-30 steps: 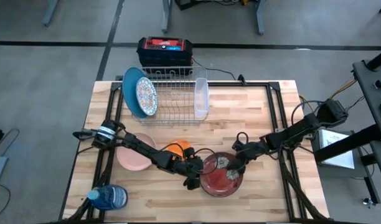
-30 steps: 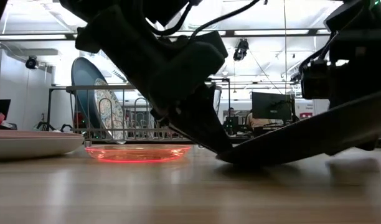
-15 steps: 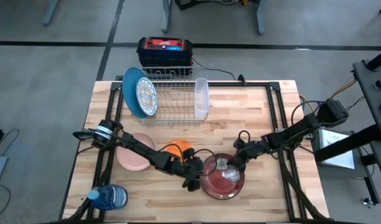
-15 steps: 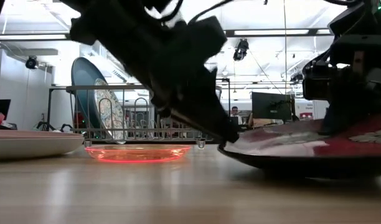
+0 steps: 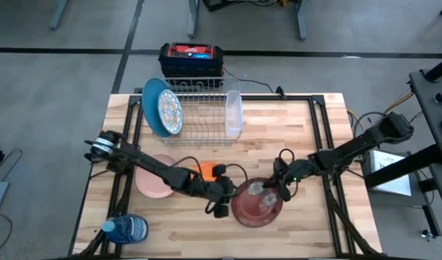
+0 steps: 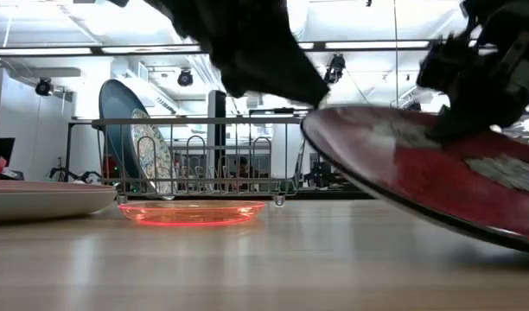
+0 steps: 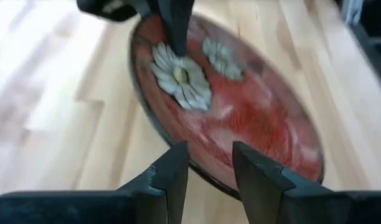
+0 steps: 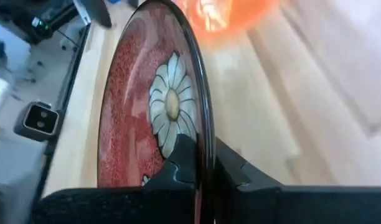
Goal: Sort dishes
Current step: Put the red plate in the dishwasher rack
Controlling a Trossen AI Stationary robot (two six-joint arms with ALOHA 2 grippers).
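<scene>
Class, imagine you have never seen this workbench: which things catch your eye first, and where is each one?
A red plate with white daisies sits front and centre, tipped up off the table, its rim pinched by the right gripper with fingers shut. The left gripper waits just beside it. At the back, a wire rack holds a blue plate and a patterned plate on edge.

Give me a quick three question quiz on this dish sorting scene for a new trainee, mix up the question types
1. True or false: the right gripper is shut on the rim of the red flower plate.
2. What stands in the dish rack? A) blue plate and patterned plate B) pink dish C) orange bowl
3. Which bottle sits at the table's near left corner?

Key: 1 true. 2 A: blue plate, patterned plate. 3 the blue water bottle.
</scene>
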